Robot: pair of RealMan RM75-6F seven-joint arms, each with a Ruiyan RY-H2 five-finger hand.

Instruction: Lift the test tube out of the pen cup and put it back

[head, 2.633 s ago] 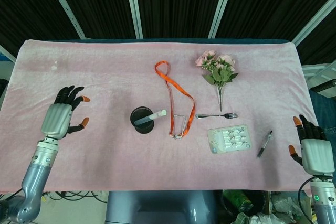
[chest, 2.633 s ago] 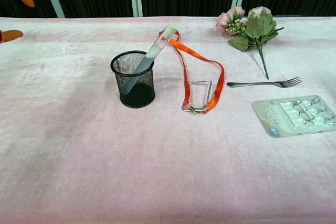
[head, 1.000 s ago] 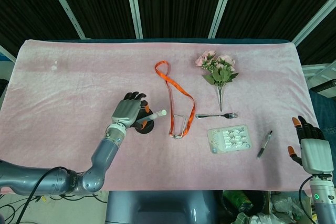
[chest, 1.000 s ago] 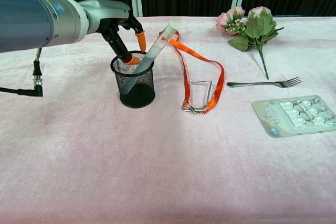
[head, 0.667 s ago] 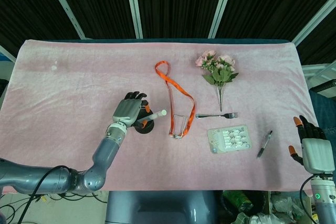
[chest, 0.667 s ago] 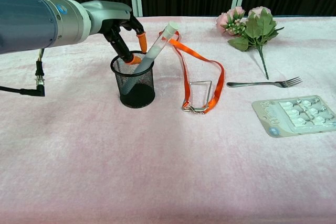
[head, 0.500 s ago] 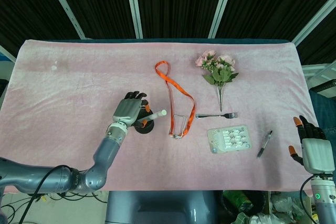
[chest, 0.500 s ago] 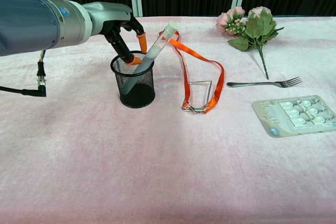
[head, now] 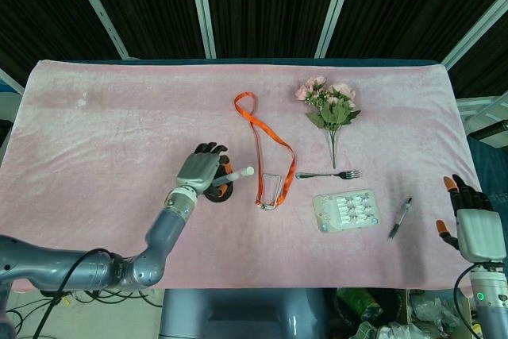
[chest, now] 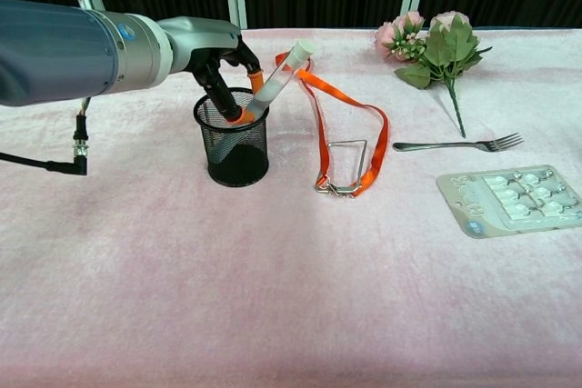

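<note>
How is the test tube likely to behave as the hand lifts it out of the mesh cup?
The test tube looks smooth and slim, so it may slip between the left hand's fingers. It leans on the rim of the light-looking pen cup, which might tip or drag. On the cloth it would probably roll.

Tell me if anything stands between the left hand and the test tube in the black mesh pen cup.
Nothing visible does. The left hand already has its orange-tipped fingers around the clear test tube, just above the black mesh pen cup.

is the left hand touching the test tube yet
Touching. In the chest view the left hand has orange fingertips pressed on both sides of the test tube just above the pen cup rim.
</note>
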